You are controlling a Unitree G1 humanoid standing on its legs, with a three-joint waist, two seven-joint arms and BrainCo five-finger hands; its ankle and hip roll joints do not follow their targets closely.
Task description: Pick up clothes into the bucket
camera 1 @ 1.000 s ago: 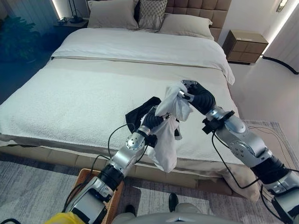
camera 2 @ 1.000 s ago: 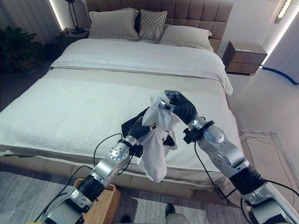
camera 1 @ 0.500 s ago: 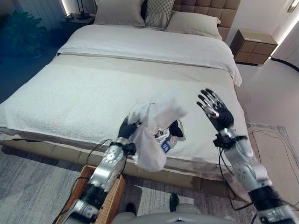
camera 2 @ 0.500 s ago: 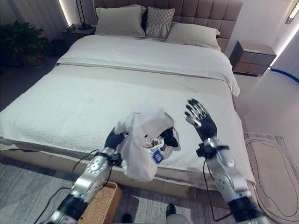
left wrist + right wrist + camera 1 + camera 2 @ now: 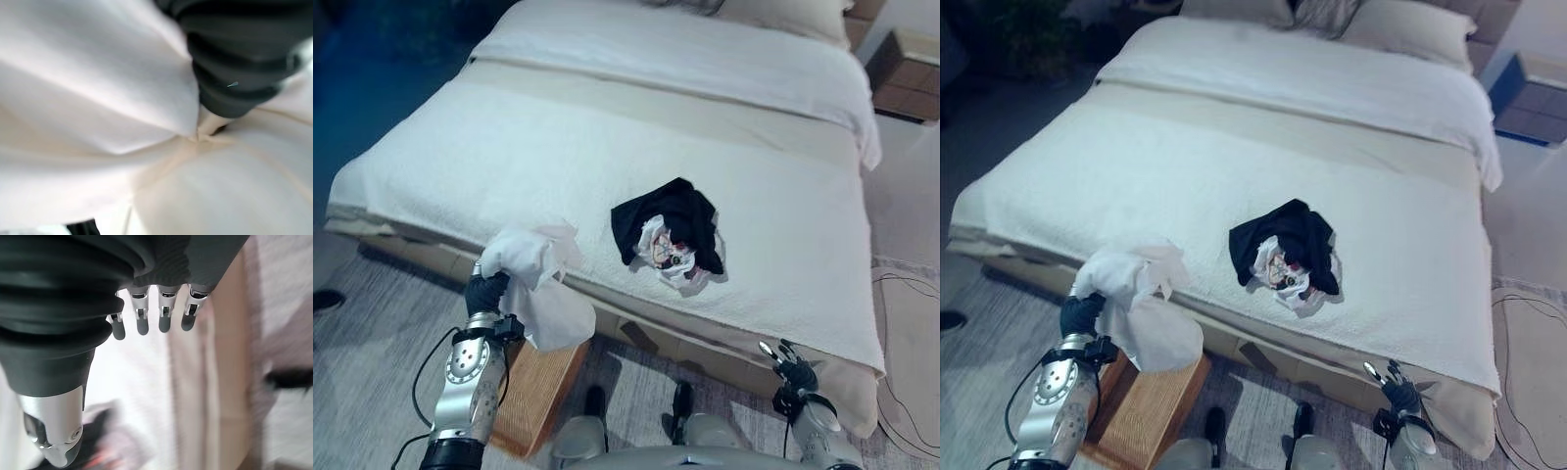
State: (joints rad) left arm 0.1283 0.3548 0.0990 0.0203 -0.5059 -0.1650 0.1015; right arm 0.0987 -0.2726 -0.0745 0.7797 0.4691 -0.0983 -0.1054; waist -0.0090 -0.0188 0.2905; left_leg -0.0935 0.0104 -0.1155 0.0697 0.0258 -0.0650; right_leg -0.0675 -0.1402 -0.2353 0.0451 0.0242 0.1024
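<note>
My left hand [image 5: 486, 293] is shut on a white garment [image 5: 536, 290], held off the bed's front edge just above a wicker basket [image 5: 536, 388] on the floor. In the left wrist view the white cloth [image 5: 98, 112] bunches against the hand's dark cover [image 5: 234, 58]. A black garment [image 5: 673, 221] with a white printed piece [image 5: 668, 257] tucked in it lies crumpled on the bed [image 5: 509, 157] near the front edge. My right hand [image 5: 790, 366] hangs low by the bed's front right corner, its fingers [image 5: 151, 316] straight and holding nothing.
The bed's front edge runs between the clothes and the basket. A dark shoe [image 5: 323, 300] shows at the far left on the floor. A rug [image 5: 913, 333] lies to the right of the bed, and a nightstand [image 5: 913, 61] stands at the back right.
The camera has tilted down. My left hand has carried the white garment left and down, off the bed to above the basket. My right hand has dropped from over the bed to below its edge.
</note>
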